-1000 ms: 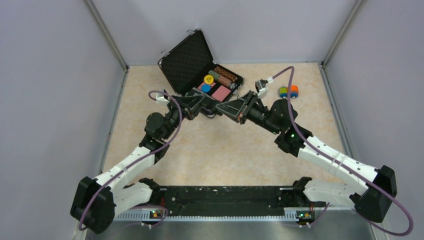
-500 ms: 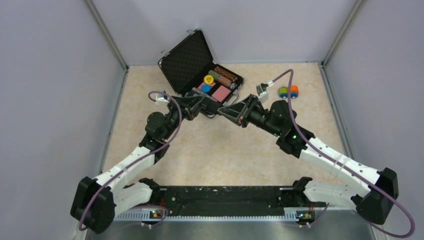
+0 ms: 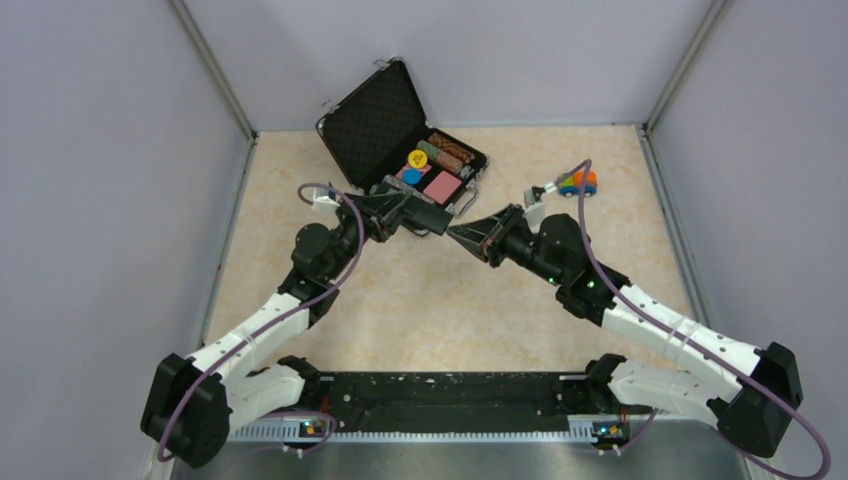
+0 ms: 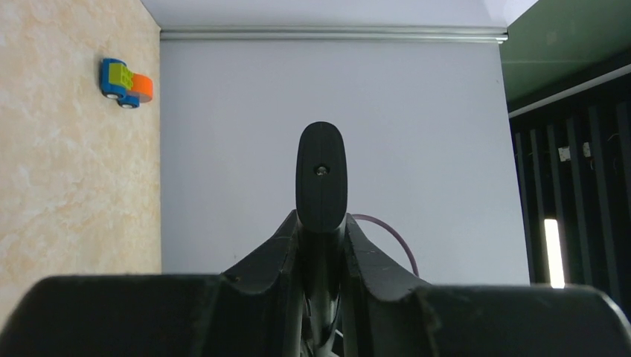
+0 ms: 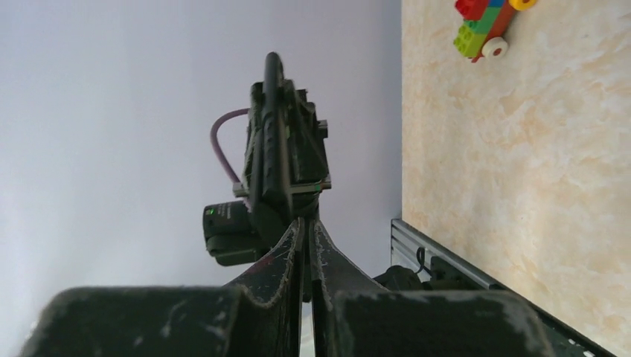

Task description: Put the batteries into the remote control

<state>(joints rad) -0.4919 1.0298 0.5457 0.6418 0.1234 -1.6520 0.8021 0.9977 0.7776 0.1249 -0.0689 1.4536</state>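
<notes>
looking first at the remote control (image 3: 430, 216): it is off the table (image 3: 450, 310), clamped in the left gripper (image 4: 321, 236) in front of the open black case (image 3: 375, 120). in the left wrist view i see it end-on, a slim black rounded tip standing up between the two fingers, which are closed against its sides. from above it sticks out of that gripper toward the right arm.

the left arm reaches forward and inward from its base, elbow bent, wrist turned toward the middle. the right arm mirrors it, stretched in from the right, and the right gripper (image 3: 455, 233) points its tip at the remote's free end, just beside it. i cannot tell whether they touch. in the right wrist view its fingers are pressed together with only a thin slit between them; whether anything tiny is pinched at the tips, i cannot say.

the batteries i cannot make out in any view. a small toy car (image 3: 579, 183) sits near the far right, partly behind the right arm's cable.
</notes>
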